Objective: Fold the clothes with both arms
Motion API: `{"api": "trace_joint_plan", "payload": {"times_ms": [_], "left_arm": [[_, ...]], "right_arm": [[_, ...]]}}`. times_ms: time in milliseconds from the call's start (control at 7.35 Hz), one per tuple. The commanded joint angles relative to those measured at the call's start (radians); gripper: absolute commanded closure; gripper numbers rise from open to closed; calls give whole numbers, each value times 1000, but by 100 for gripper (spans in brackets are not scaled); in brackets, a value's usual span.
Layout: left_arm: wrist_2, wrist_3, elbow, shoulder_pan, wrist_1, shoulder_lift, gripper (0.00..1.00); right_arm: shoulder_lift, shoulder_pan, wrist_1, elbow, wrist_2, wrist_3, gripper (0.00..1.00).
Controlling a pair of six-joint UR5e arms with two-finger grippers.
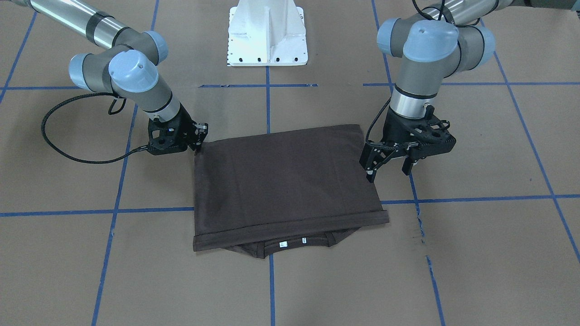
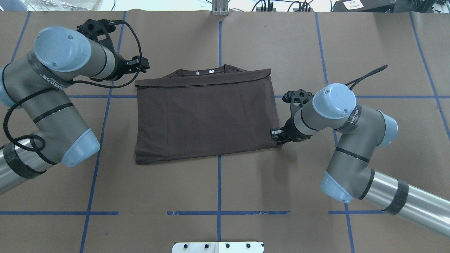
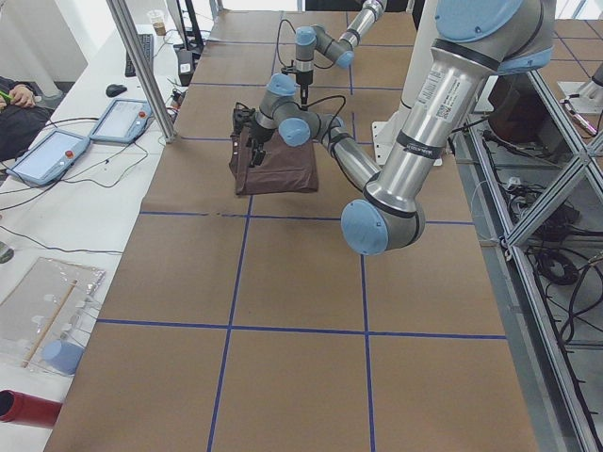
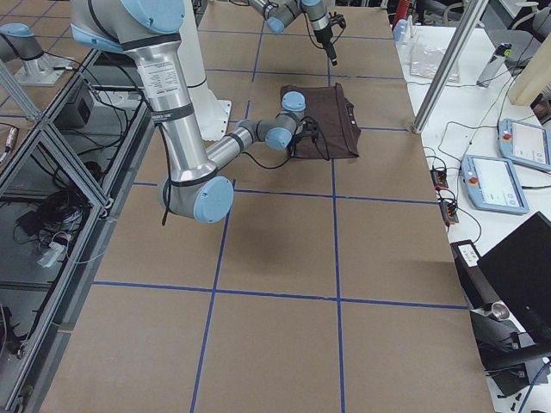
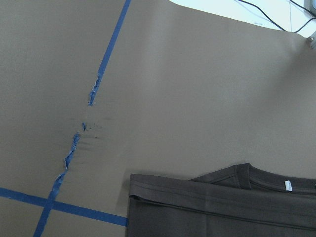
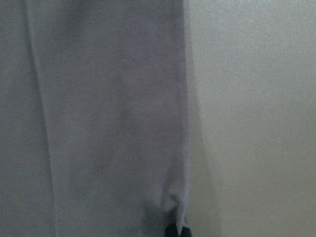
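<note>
The dark brown T-shirt (image 1: 285,181) lies folded into a flat rectangle on the brown table. Its collar (image 1: 290,243) and white labels peek out at the edge far from the robot. My right gripper (image 1: 201,136) sits low at the shirt's robot-side corner (image 2: 275,136), shut on the cloth. In the right wrist view the fabric edge (image 6: 182,148) runs down to a dark fingertip (image 6: 175,231). My left gripper (image 1: 389,172) hovers beside the opposite side of the shirt, open and holding nothing. In the left wrist view the shirt's collar corner (image 5: 222,207) lies below that gripper.
The white pedestal base (image 1: 267,36) stands at the robot side of the table. Blue tape lines (image 1: 269,104) cross the brown surface. Beyond the table's far edge, a white bench carries pendant tablets (image 3: 49,155), and a metal post (image 3: 141,66) rises there.
</note>
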Motion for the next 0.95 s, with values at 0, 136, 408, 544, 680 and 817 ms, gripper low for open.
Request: {"api": "trace_joint_plan", "payload": {"times_ms": [0,136,408,544,680,817], "left_arm": [[-1,0,0,1,0,1,0],[0,-2,0,0,0,1,0],[-1,-5,-15,0,1,2,0],[-1,-5,-32,0,15,2,0],[-1,-26,-35,1,17,1,0],[-3,-40,-40,6,17,-1,0]], "right_arm": [[-37,-3,-2,47,7,-1,100],[-99,-38,-1,100,2,-1,100],[-278,-168,-1,267,-45,2,100],[-394,-253,-1,386,-70,2,100],[-467,-331,-1,459,-70,14,100],[-498,-424,-1,485,-71,69,100]]}}
